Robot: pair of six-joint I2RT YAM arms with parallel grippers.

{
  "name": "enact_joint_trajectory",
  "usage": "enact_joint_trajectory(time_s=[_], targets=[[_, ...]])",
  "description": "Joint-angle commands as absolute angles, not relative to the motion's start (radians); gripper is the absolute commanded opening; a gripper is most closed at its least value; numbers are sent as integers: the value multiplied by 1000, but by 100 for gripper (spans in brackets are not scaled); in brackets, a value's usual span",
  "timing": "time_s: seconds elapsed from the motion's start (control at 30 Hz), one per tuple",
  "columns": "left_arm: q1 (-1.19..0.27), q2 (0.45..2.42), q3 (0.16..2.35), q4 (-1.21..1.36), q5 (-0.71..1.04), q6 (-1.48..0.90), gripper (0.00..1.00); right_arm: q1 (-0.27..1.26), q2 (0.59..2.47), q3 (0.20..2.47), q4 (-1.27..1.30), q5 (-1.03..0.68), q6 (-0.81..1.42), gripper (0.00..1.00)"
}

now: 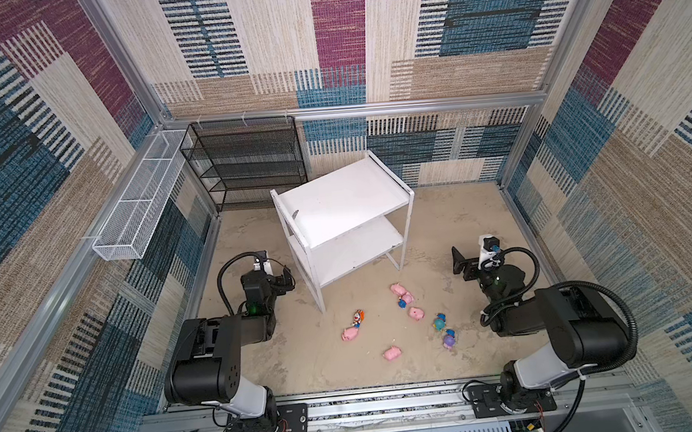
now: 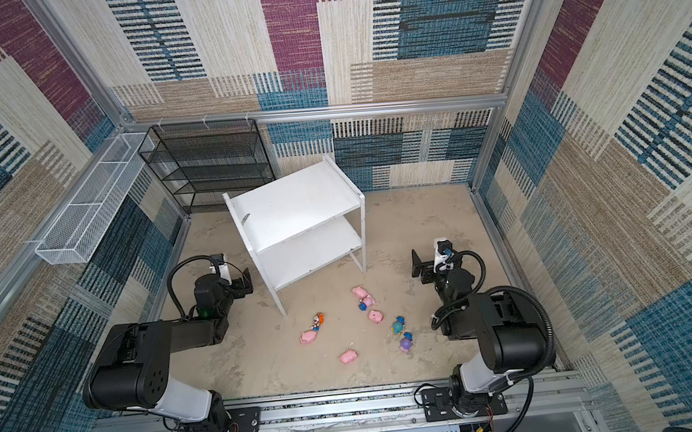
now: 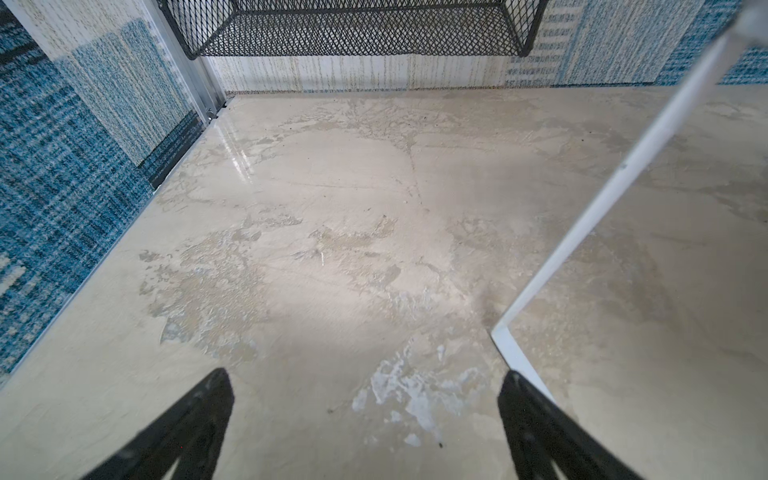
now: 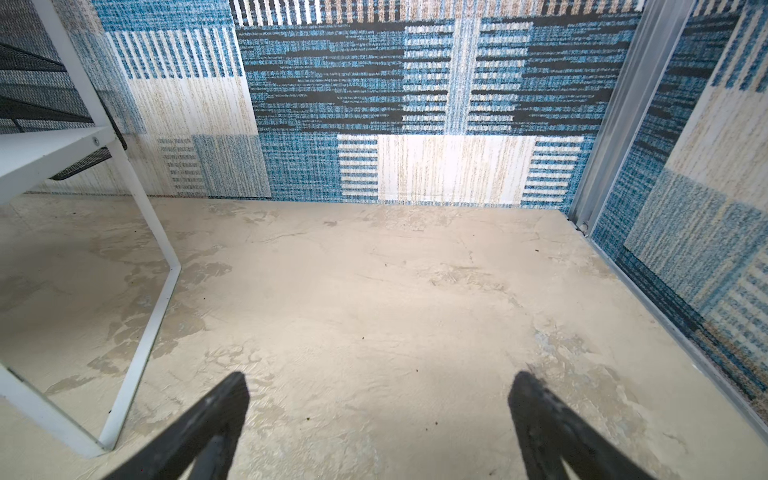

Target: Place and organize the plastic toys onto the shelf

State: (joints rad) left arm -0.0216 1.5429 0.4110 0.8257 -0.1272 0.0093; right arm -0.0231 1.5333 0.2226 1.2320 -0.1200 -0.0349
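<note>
Two black-and-white robot arms (image 1: 204, 360) rise from an aluminium rail (image 1: 391, 405) at the near edge of the mottled beige worktop (image 1: 305, 366). The left claw (image 3: 363, 374) hovers released over bare worktop, its jaws spread wide with nothing between them, just beside the near left leg of the white two-tier shelf (image 1: 343, 200) with flat boards and thin legs. The right claw (image 4: 380, 376) is likewise spread and grasps nothing, off to the shelf's right side. The shelf stands at an angle in the middle of the worktop, in front of a black wire-mesh rack (image 1: 244, 161) against the back wall. A long white wire-mesh basket (image 1: 139, 206) runs along the left wall. The small plastic toys lie scattered on the worktop in front of the shelf, between the two arms. Four are pink plastic pigs (image 1: 392, 352). The orange-hooded figurine (image 1: 358, 317) lies just beside one pig, and the pink-hooded figurine (image 1: 405, 299) sits between two others. The teal-hooded figurine (image 1: 439, 322) and the purple-hooded figurine (image 1: 449, 340) lie closest to the right arm.
</note>
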Motion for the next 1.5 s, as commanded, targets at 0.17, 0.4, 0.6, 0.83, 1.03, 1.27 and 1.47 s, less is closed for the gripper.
enact_joint_trajectory(time_s=[0.17, 0.4, 0.6, 0.83, 1.03, 1.27, 1.47], targets=[[-18, 1541, 413, 842, -124, 22, 99, -20, 1532, 223, 1257, -99, -41, 100], [-18, 1542, 414, 842, -124, 22, 99, -20, 1532, 224, 1257, -99, -42, 100], [-18, 1542, 417, 837, -120, 21, 99, -20, 1532, 224, 1256, -99, -41, 100], [-1, 1497, 464, 721, -14, 47, 99, -20, 1532, 224, 1256, -99, -41, 100], [-14, 1435, 609, 368, -127, -23, 100, -20, 1532, 225, 1255, -99, -41, 100], [-33, 1345, 661, 101, -345, -232, 99, -20, 1532, 225, 1254, -100, -41, 100], [-40, 1200, 729, -298, -533, -469, 99, -20, 1533, 225, 1257, -100, -39, 100]])
